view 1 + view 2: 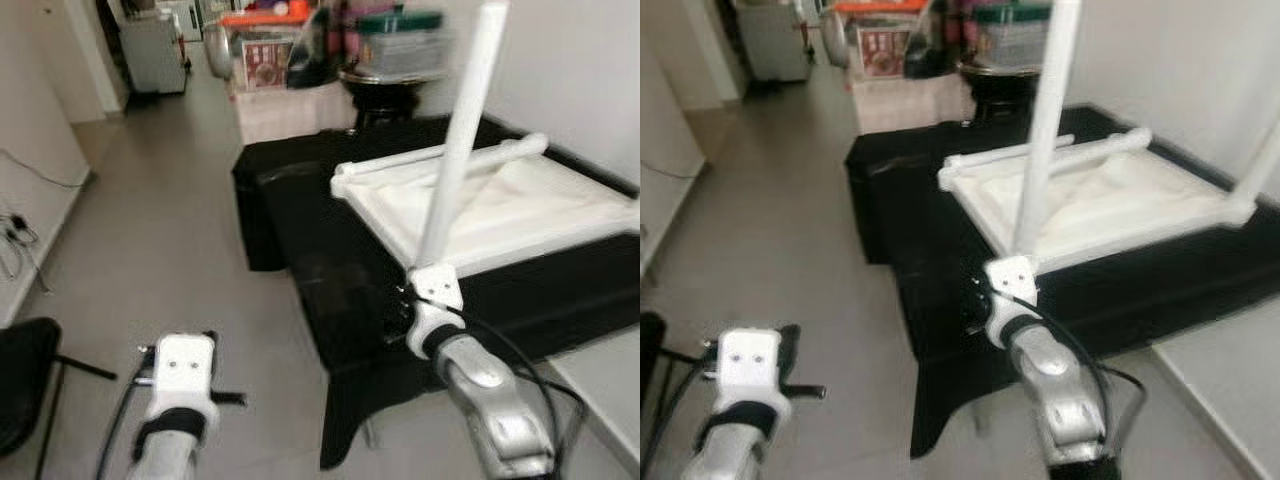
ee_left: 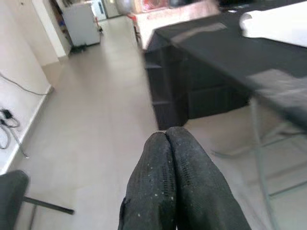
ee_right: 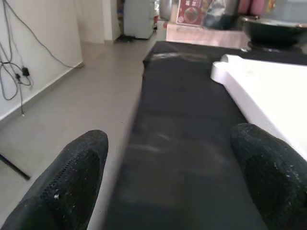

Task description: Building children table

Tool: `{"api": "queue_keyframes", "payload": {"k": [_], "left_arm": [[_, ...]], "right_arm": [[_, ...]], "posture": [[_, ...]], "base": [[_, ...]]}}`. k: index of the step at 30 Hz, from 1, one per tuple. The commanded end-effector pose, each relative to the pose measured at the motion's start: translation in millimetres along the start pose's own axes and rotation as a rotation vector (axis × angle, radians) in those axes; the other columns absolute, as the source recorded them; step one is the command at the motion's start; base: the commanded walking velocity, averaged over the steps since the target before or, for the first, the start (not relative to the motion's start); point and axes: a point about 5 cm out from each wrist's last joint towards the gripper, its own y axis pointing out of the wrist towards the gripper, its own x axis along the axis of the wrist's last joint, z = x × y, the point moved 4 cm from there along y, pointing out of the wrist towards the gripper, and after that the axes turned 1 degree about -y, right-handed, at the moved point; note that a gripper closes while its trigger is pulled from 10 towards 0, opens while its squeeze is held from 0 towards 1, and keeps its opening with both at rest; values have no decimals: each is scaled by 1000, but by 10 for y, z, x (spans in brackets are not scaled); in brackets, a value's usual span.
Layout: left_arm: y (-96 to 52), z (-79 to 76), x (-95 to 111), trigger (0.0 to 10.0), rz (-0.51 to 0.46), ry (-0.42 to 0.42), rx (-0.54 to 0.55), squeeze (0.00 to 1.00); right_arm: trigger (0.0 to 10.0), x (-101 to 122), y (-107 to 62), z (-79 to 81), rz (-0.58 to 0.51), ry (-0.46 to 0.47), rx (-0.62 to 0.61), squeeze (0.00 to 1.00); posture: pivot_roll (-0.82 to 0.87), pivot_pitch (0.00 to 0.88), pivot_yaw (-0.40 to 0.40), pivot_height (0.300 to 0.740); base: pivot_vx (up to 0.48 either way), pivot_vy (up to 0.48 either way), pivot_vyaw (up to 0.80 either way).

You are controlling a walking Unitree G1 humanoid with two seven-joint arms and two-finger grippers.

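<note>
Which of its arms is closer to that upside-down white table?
The right. Its tool hangs open over the black cloth beside the white table; the left tool, shut, hangs over the floor, farther off.

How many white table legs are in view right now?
3. The upright leg stands at the tabletop's near corner. The lying leg rests along its far edge. The right-corner leg is cut off by the frame. A fourth may be hidden.

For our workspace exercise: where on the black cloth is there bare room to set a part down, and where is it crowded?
Bare: the black cloth between its left edge and the white tabletop, and the front strip below the tabletop. Crowded: the right side, taken by the tabletop with its upright leg.
</note>
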Motion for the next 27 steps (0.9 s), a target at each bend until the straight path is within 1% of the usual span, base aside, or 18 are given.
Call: {"api": "queue_keyframes", "payload": {"k": [1,3,4,9,14,15,20,21,23,26,27], "left_arm": [[-3,43,-49,10000,18,8,9,0],[14,45,-15,10000,1,10,9,0],[46,62,63,10000,-34,26,18,0],[57,74,94,10000,-50,44,28,0],[50,89,71,10000,-42,44,39,0],[56,95,50,10000,-34,49,42,0],[74,101,34,10000,-28,48,42,0],[111,119,-8,10000,-9,36,43,0],[123,122,-21,10000,-3,32,41,0],[136,130,-29,10000,-5,19,43,0],[136,131,-28,10000,-6,18,43,0]], "right_arm": [[10000,17,26,99,-1,-2,24,0],[10000,28,45,104,-3,2,21,0],[10000,58,85,119,-9,8,18,0],[10000,65,106,143,-10,8,24,0],[10000,57,124,158,-4,8,30,0],[10000,52,145,162,-1,23,38,0],[10000,44,167,164,6,35,44,0],[10000,32,210,188,11,63,69,0],[10000,31,222,192,10,69,74,0],[10000,34,236,201,4,113,97,0],[10000,34,238,202,3,118,99,0]], "posture": [[-89,65,6,740],[-89,63,5,740],[-87,61,4,740],[-84,58,5,740],[-90,56,9,740],[-90,52,15,740],[-85,49,18,740],[-73,40,15,740],[-73,40,15,740],[-72,37,13,740],[-69,36,11,740]], "base": [[0,480,0],[0,0,0],[0,0,0],[0,0,0],[0,0,0],[0,0,0],[0,0,0],[0,0,0],[0,0,0],[0,0,0],[382,0,800]]}}
